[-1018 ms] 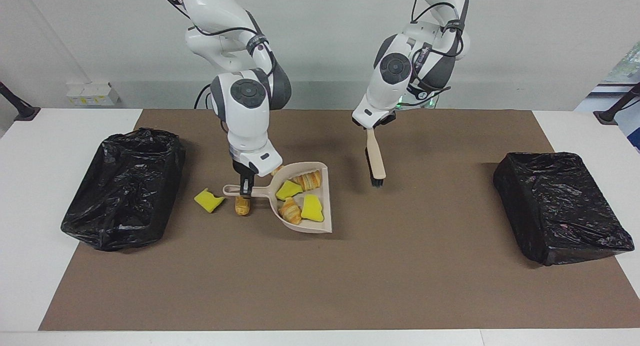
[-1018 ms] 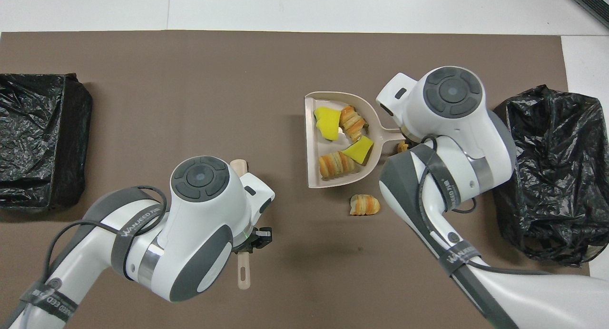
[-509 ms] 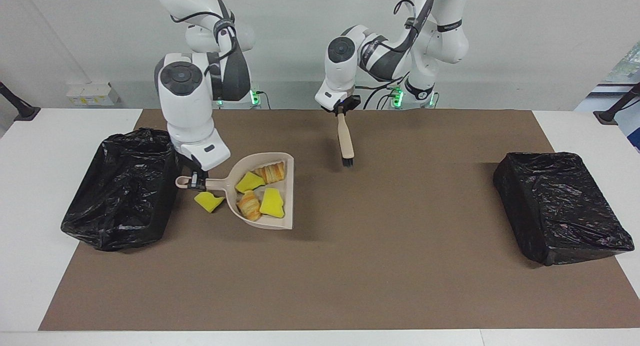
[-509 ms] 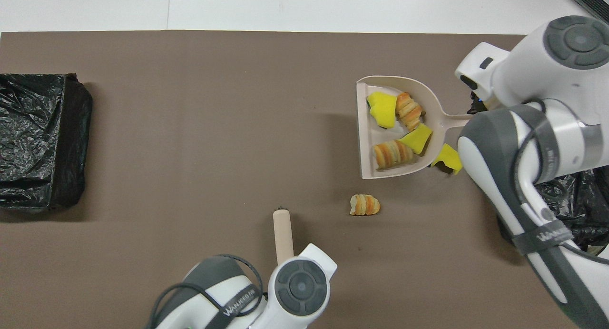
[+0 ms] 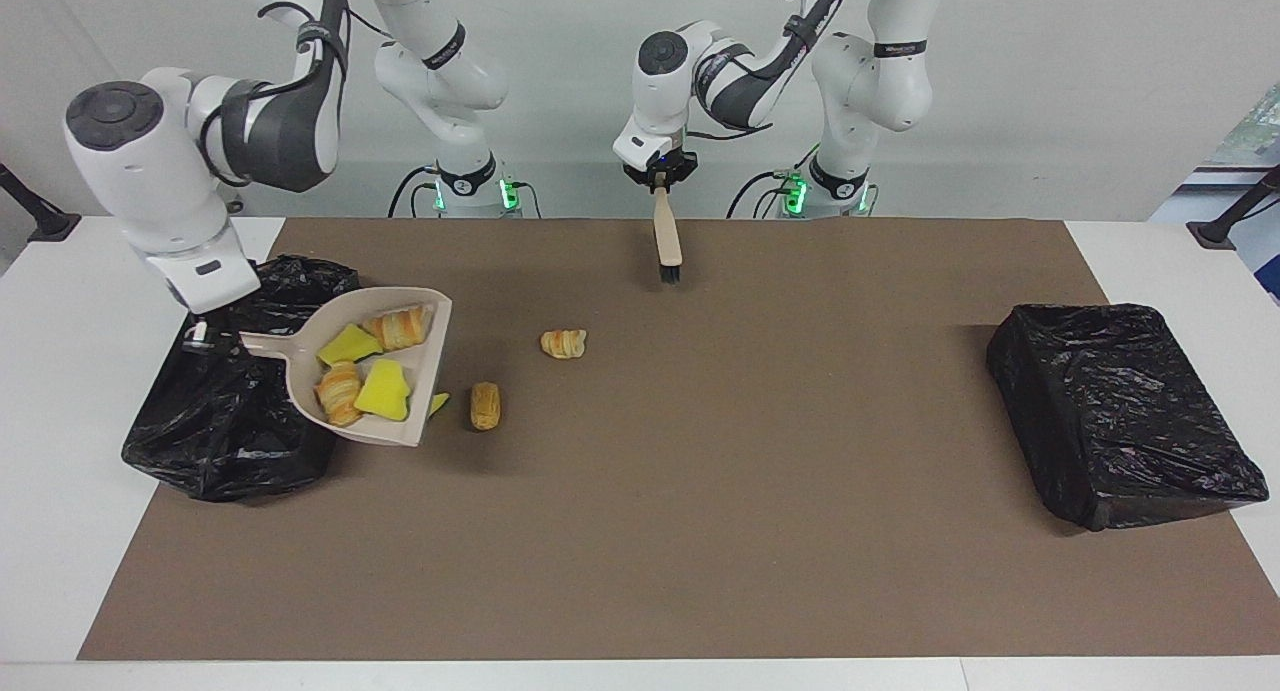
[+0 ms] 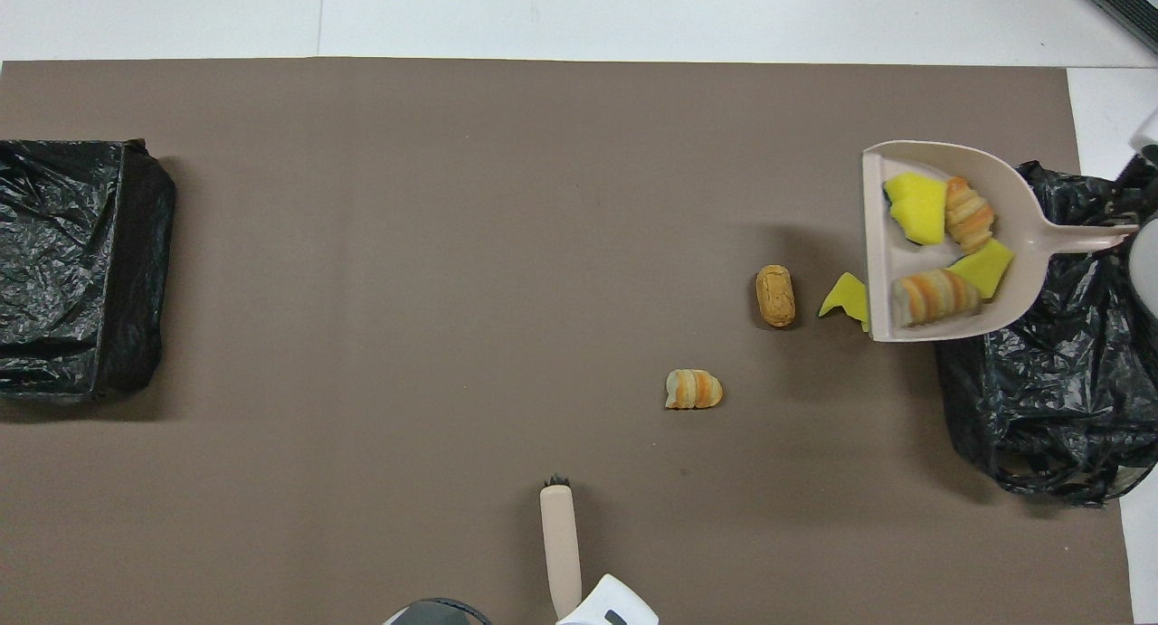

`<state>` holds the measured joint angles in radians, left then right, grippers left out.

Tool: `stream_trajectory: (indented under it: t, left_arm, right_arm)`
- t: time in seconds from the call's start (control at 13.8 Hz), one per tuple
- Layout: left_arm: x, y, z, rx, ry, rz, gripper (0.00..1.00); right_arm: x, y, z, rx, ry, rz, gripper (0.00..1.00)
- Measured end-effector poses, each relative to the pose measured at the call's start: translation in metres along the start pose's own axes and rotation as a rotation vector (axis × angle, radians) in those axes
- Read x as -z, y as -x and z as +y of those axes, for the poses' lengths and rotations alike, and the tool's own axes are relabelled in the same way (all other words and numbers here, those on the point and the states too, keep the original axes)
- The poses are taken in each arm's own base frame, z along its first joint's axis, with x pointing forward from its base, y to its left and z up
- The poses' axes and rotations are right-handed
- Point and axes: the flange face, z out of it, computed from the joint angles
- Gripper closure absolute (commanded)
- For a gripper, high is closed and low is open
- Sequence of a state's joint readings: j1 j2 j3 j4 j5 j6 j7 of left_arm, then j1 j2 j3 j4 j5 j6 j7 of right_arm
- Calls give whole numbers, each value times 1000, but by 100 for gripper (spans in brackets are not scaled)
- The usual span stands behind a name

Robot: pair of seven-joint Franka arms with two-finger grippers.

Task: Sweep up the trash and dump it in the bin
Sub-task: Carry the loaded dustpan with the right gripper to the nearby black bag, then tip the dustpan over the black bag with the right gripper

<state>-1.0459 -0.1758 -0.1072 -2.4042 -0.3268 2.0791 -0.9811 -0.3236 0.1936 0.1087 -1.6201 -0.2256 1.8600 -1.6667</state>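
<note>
Dustpan [image 5: 385, 396], beige plastic, gripped by the right tool [image 5: 200, 333], needs tipping squarely over the black-bagged bin [image 5: 215, 441]; left tool [image 5: 660, 183] clamps the beige brush [image 5: 667, 239].

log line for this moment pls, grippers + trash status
right gripper: shut on beige dustpan, four scraps aboard, over black bin bag | left gripper: shut on beige brush | three scraps on brown mat
</note>
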Motion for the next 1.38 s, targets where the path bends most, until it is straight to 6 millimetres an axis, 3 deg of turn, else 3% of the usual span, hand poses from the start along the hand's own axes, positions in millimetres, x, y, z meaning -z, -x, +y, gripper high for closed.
stream_trajectory:
  t: [0.29,0.51,0.8,1.09,1.16,1.31,1.38]
  left_arm:
    - [-14,11,5,4,25,8,100]
    - [-17,10,4,10,35,12,100]
    - [-26,5,4,19,26,8,100]
    - [-32,0,5,-11,22,6,67]
    - [-32,-1,5,-31,22,6,51]
    - [-31,-6,3,-45,25,5,35]
    - [-31,-9,1,-53,27,4,20]
  right_arm:
    - [-18,89,-28,-28,23,-41,100]
    - [-16,125,-42,-10,0,-188,100]
    - [-19,129,-45,22,-49,-370,100]
    - [-44,99,-43,31,-89,-551,100]
    - [-45,88,-41,48,-95,-582,100]
    - [-36,64,-39,81,-137,-654,100]
    - [-27,54,-38,100,-143,-691,100]
